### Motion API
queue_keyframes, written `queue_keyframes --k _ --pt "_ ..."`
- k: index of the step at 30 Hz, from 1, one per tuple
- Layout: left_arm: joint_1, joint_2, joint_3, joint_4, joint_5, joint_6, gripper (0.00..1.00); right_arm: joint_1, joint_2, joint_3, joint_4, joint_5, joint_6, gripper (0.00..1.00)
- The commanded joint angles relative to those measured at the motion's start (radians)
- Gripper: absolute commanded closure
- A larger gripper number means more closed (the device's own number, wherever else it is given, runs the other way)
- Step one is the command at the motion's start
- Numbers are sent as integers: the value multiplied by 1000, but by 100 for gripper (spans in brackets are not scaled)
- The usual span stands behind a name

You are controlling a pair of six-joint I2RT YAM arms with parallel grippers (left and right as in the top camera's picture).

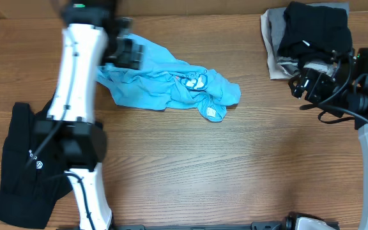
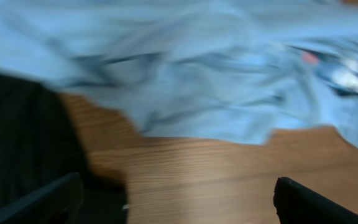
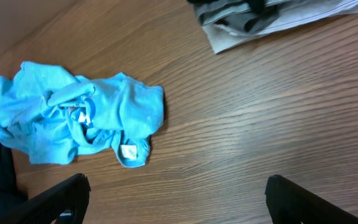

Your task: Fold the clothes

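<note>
Light blue short-sleeved T-shirt (image 1: 168,86) with white and red-orange lettering: crumpled heap, upper centre of the brown wood-grain table (image 1: 235,166), not folded. Neck label shows at its lower right edge.

Left gripper (image 2: 179,182): black fingers (image 2: 303,202) spread wide, only bare wood and an edge of the black top between them, holding nothing. The wrist view is motion-blurred; the shirt fills the top of it, just ahead of the fingertips. Overhead puts the gripper at the shirt's upper-left edge, also blurred, but it is above the fabric, not touching it.

Right gripper (image 3: 178,180): fingers (image 3: 306,199) also wide apart, nothing held, bare table between them. In overhead it sits at the right side, at the lower edge of a stack of folded grey and black garments (image 1: 305,32) in the top right corner, well apart from the blue shirt. Contact with the stack: none.

Black long-sleeved top (image 1: 21,169) with a small white logo (image 1: 34,165): lying loose at the lower left of the table, partly under the white left arm (image 1: 82,83). Its upper end meets the blue shirt.
</note>
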Motion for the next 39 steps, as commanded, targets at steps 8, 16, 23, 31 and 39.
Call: queue_keyframes --k 8,16,23,31,39 --pt "233 -14 -327 168 18 6 3 35 69 21 6 -5 -11 6" --pt "300 -14 -579 374 -5 5 7 35 77 21 3 -5 -11 6" --pt "372 -13 -701 533 -148 14 0 35 77 21 -3 -5 -10 6" --pt "468 -13 -757 692 -190 37 0 35 88 20 -3 -5 -2 6" --pt "504 -13 -701 669 -222 39 0 119 170 20 -6 -27 5 7"
